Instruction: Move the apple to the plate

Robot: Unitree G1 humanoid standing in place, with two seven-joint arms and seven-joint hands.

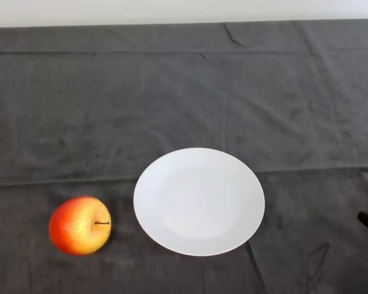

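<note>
So the plate (199, 201) sits on the cloth (110, 110) right in front of me, and the apple (80, 225) lies just left of it, not touching.

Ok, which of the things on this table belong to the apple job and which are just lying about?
Part of the job:
- apple, lying on the cloth left of the plate
- white plate, nothing on it

Just there:
- dark cloth over the table
</note>
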